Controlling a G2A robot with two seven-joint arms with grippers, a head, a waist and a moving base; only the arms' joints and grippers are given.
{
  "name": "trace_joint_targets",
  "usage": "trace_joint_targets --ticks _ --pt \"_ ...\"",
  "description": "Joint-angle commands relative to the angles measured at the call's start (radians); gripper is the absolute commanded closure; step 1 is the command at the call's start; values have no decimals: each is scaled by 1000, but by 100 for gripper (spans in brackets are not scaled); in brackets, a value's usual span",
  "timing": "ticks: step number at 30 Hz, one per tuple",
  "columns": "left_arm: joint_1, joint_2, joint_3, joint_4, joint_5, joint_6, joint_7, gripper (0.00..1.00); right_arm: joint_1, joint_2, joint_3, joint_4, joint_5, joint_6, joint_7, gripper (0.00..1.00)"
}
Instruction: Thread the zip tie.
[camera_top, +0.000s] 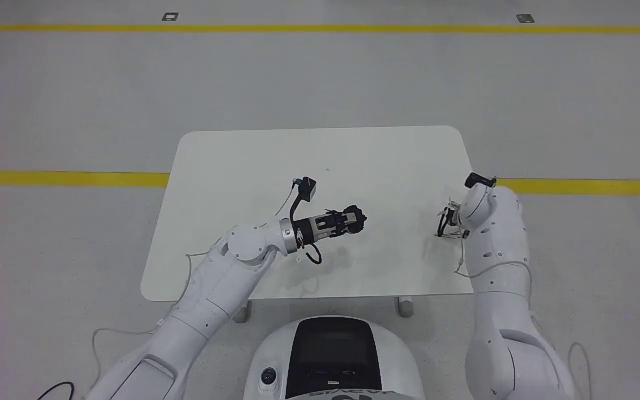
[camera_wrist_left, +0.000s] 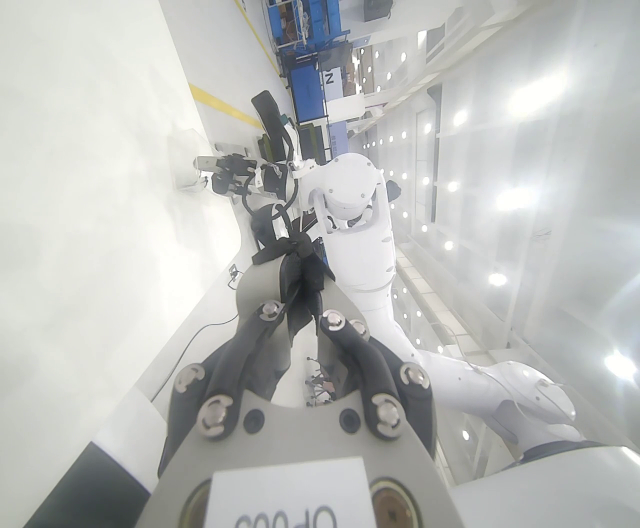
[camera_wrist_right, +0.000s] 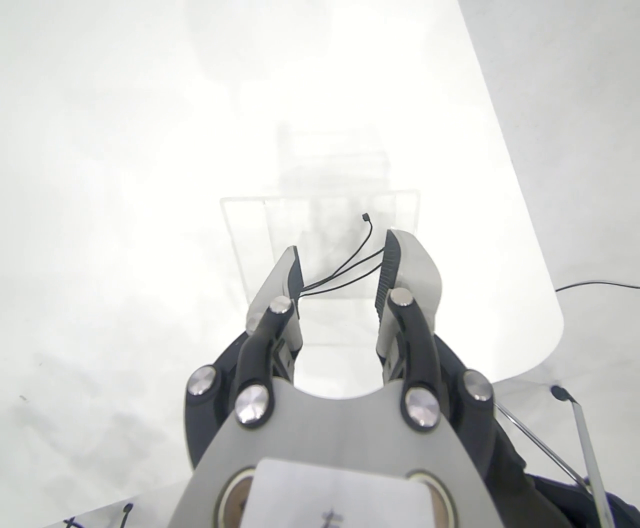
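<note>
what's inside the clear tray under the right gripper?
A few thin black zip ties lie in the clear tray, below the open right gripper. Their far ends run behind a finger, so the exact count is hidden.

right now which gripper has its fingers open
The right gripper, at the table's right edge above the clear box of black zip ties: its fingers stand apart. The left gripper's fingers are closed on a black strip.

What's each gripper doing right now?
Left gripper: shut on a black zip tie.
Right gripper: open, over loose zip ties in a clear box.
</note>
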Motion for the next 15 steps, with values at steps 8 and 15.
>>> trace_joint_targets --ticks 8,15 --pt "0 0 0 0 0 0 0 100 35 9 -3 85 0 0 -15 67" --pt "0 0 0 0 0 0 0 100 63 14 0 139 0 0 -30 68"
